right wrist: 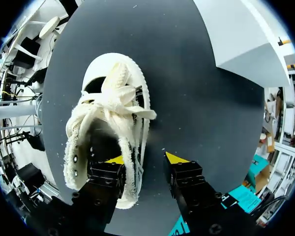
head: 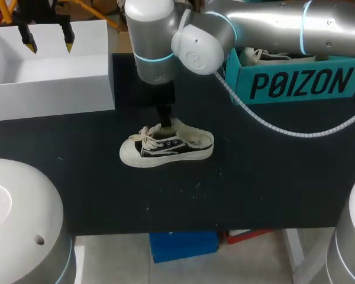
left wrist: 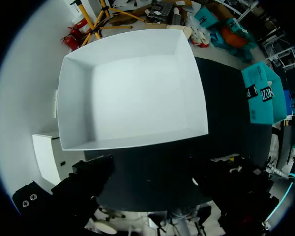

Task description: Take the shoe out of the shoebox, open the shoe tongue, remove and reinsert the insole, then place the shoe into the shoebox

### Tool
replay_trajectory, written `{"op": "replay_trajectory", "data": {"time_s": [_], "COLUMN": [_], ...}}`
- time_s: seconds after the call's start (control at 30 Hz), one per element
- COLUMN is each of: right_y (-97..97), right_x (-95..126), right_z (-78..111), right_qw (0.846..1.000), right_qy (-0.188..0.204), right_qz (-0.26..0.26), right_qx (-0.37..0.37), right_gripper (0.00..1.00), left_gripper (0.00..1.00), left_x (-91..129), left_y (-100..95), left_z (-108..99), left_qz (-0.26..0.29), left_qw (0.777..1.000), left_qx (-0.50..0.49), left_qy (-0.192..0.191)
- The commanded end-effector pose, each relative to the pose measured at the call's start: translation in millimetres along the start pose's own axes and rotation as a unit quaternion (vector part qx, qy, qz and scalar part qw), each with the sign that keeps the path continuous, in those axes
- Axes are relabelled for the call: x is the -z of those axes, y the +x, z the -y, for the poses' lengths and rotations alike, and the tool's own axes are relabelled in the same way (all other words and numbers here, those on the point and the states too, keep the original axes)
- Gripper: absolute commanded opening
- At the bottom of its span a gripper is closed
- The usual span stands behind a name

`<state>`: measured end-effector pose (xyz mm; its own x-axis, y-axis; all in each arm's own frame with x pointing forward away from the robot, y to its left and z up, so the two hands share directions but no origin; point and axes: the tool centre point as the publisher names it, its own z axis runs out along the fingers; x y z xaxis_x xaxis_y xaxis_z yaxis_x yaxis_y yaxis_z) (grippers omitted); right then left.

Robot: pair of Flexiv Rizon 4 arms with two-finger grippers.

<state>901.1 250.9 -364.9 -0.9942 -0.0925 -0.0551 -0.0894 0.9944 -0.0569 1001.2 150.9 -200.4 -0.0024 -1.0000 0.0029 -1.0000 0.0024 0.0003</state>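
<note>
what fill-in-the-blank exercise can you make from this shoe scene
1. The shoe lies on its sole on the ___ table.
2. The left jaws hang open above the ___ box.
3. The right jaws stand open, with one finger outside the shoe and the other ___ it.

Missing words: black; white; inside

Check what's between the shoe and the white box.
Nothing; just bare black table between the shoe and the white box, shown in the head view.
</note>
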Motion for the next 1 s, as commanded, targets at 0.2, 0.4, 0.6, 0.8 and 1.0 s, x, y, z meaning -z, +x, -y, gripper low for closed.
{"op": "replay_trajectory", "data": {"time_s": [0.2, 0.4, 0.6, 0.8, 1.0], "right_y": [6.2, 16.5, 23.5, 23.5, 23.5], "right_x": [83, 95, 99, 99, 99], "right_z": [4.5, 13.3, 38.4, 38.4, 38.4], "right_qw": [0.982, 0.951, 0.927, 0.927, 0.927], "right_qy": [-0.179, -0.306, -0.372, -0.372, -0.372], "right_qz": [0.058, 0.041, 0.025, 0.025, 0.025], "right_qx": [-0.021, 0.010, 0.024, 0.024, 0.024], "right_gripper": [1.00, 1.00, 1.00, 1.00, 1.00], "left_gripper": [1.00, 1.00, 1.00, 1.00, 1.00], "left_x": [0, 0, 0, 0, 0], "left_y": [0.5, 0.5, 0.5, 0.5, 0.5], "left_z": [0, 0, 0, 0, 0], "left_qz": [0.001, 0.001, 0.001, 0.001, 0.001], "left_qw": [1.000, 1.000, 1.000, 1.000, 1.000], "left_qx": [0.001, 0.001, 0.001, 0.001, 0.001], "left_qy": [-0.001, -0.001, -0.001, -0.001, -0.001]}}
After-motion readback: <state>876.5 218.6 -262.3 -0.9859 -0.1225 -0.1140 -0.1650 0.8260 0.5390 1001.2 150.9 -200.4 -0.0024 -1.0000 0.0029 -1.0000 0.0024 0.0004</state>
